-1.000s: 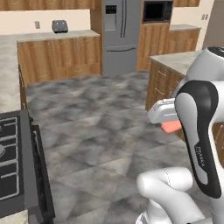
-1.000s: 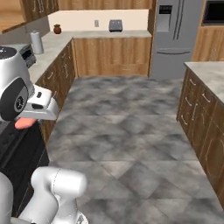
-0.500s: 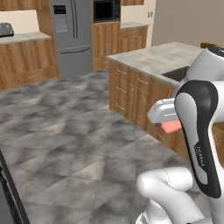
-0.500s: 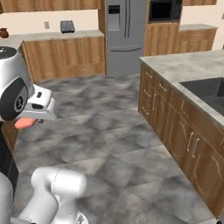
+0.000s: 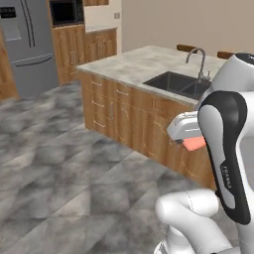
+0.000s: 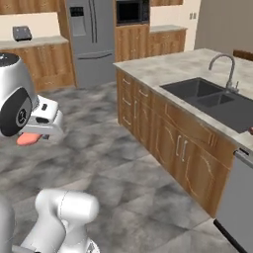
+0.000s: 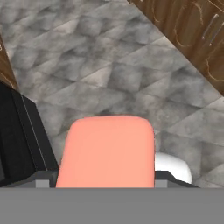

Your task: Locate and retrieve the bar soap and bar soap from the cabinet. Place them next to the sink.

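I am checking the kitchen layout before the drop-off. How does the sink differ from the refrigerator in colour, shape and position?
The sink is dark grey-black; the refrigerator is lighter metallic grey. The sink lies flat, sunk into the island countertop, with a curved faucet; the refrigerator stands upright against the far wall. Both are rectangular with two compartments.

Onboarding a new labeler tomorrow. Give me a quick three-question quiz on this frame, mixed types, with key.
1. True or false: the pincer holds a salmon-pink soap.
2. Multiple choice: the sink is set into (A) an island counter, (B) the fridge wall, (C) the floor.
3. Fill in: behind the basins stands a curved grey ____.

Key: 1 true; 2 A; 3 faucet.
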Controlling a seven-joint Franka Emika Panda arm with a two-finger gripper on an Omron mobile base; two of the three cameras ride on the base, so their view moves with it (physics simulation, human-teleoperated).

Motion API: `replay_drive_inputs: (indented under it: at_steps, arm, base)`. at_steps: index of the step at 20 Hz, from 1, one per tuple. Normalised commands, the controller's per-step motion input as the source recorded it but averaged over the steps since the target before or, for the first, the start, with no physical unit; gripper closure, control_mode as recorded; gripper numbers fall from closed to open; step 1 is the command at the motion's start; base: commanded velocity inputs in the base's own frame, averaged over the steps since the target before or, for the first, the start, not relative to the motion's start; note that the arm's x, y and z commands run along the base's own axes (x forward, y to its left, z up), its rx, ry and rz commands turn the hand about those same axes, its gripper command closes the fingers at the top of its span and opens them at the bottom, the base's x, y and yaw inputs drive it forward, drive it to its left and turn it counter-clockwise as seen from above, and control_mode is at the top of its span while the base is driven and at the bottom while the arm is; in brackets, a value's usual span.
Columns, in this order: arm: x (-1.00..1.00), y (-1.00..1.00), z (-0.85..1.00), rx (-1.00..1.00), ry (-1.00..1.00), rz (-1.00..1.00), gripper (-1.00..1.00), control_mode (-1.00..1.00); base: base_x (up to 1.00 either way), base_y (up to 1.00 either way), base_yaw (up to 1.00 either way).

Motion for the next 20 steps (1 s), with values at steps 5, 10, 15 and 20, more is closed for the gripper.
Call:
replay_drive_inputs:
  at_steps: [5, 10, 15, 20]
  arm:
    - [0.00, 0.00, 0.00, 0.00, 0.00, 0.00, 1.00, 1.00]
    - [0.00, 0.00, 0.00, 0.00, 0.00, 0.00, 1.00, 1.00]
    - [0.00, 0.00, 0.00, 0.00, 0.00, 0.00, 1.00, 1.00]
    - [0.00, 0.00, 0.00, 0.00, 0.00, 0.00, 1.00, 1.00]
  base:
    - [0.00, -0.15, -0.38]
    - [0.11, -0.22, -0.37]
    - [0.05, -0.44, -0.38]
    - [0.22, -0.34, -0.34]
